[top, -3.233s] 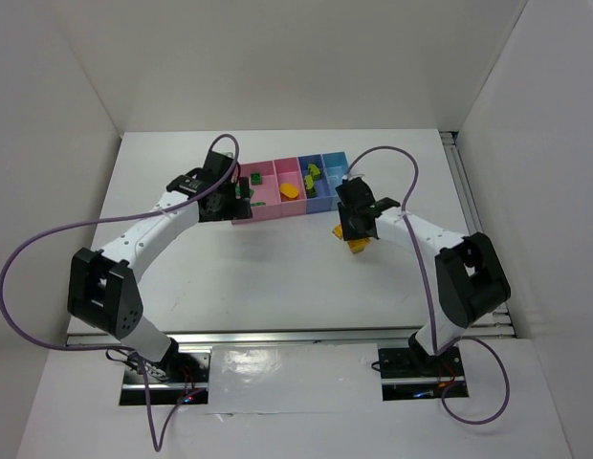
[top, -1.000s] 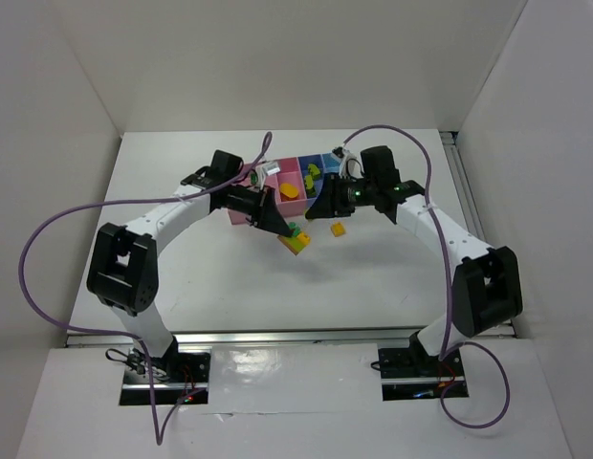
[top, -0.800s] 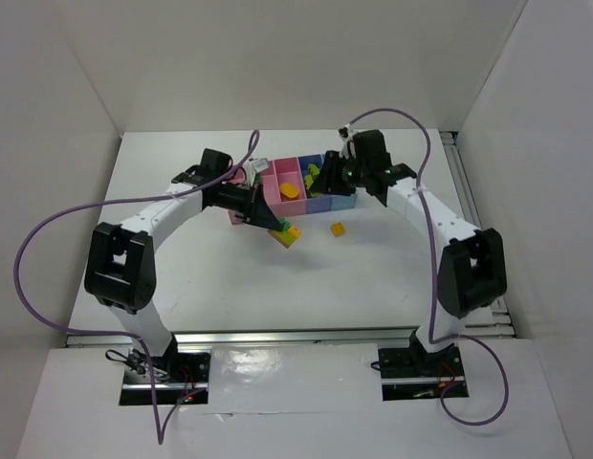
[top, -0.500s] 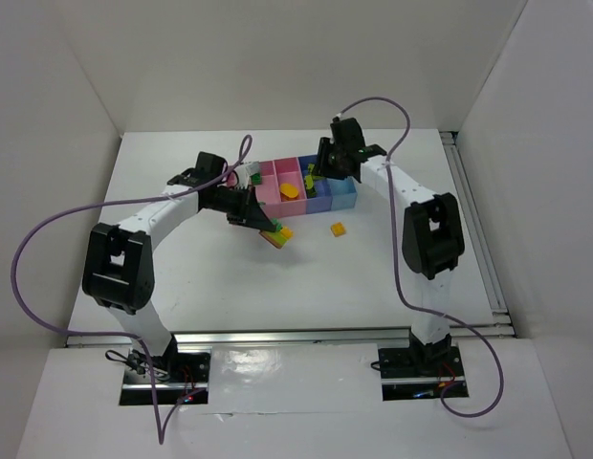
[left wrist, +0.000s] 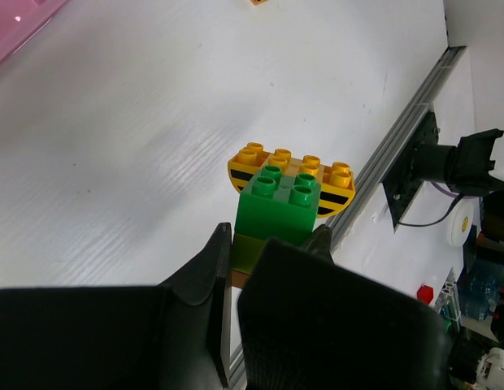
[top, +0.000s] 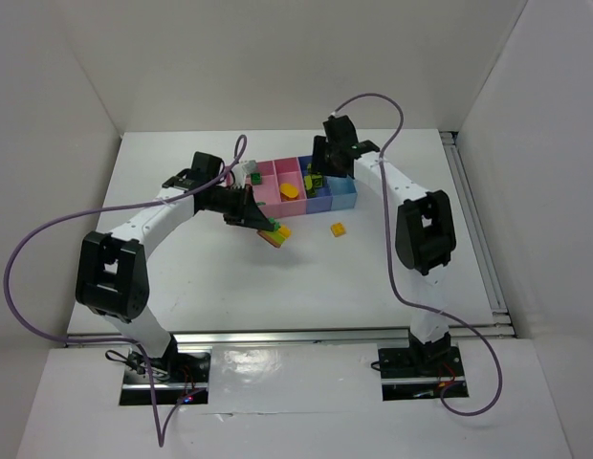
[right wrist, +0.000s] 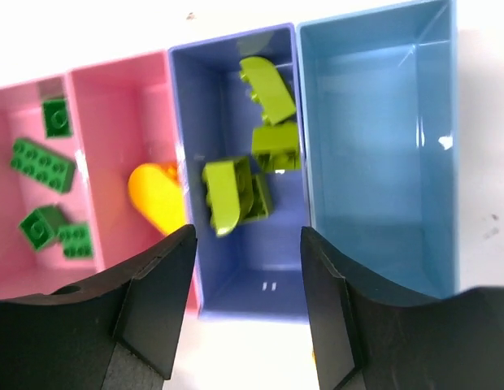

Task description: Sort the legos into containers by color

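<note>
The left gripper (left wrist: 272, 236) is clamped on a lego stack (top: 276, 232). From the wrist cam it's a glossy dark green brick (left wrist: 280, 203) with four round studs sitting on a half-round yellow brick (left wrist: 291, 172) that has black stripes on its flat face, plus an olive layer tucked down between the fingers (left wrist: 219, 260). The stack hangs just in front of the pink end of the bin row, and it's clear of the table (top: 210, 277).

The right gripper (right wrist: 245, 236) is spread wide with nothing in it, hovering over the purple-blue bin (right wrist: 252, 268). That bin holds four lime green bricks (right wrist: 228, 195), a couple of them with a curved slope. The light blue bin (right wrist: 382, 162) beside it is smooth, shiny plastic. The pink bin (right wrist: 114, 114) on the other side has a rounded orange-yellow piece (right wrist: 154, 199), and the second pink bin (right wrist: 12, 114) has small dark green bricks (right wrist: 42, 162).

A loose yellow brick (top: 339, 229) lies on the table just in front of the bins.

Compared with a second ago, the left gripper has pulled its stack back toward the pink bins, and the right gripper has swung from in front of the bins to above them. The loose yellow brick hasn't budged.
</note>
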Available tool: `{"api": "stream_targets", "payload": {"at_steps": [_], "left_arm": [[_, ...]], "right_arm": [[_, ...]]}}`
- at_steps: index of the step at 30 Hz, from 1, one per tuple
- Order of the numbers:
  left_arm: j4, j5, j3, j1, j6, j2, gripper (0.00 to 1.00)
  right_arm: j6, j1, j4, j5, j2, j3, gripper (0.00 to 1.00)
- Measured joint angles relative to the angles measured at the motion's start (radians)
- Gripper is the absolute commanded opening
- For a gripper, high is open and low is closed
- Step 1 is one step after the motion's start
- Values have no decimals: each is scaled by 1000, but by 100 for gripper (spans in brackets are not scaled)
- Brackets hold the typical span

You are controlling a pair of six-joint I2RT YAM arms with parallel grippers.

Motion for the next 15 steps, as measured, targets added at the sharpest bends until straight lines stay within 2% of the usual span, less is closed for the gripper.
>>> {"api": "stream_targets", "payload": {"at_steps": [3, 6, 12, 15], "left_arm": [[0, 13, 0, 0, 3, 0, 0], [1, 33, 2, 0, 5, 0, 0], [14, 56, 6, 1, -5, 2, 0], [16, 55, 22, 1, -22, 16, 0]], "right_arm": [[-27, 5, 0, -17, -72, -51, 50], [-64, 5, 37, -97, -190, -162, 49], [-144, 22, 113, -310, -492, -465, 67], [-199, 86, 103, -332, -571, -515, 68]]}}
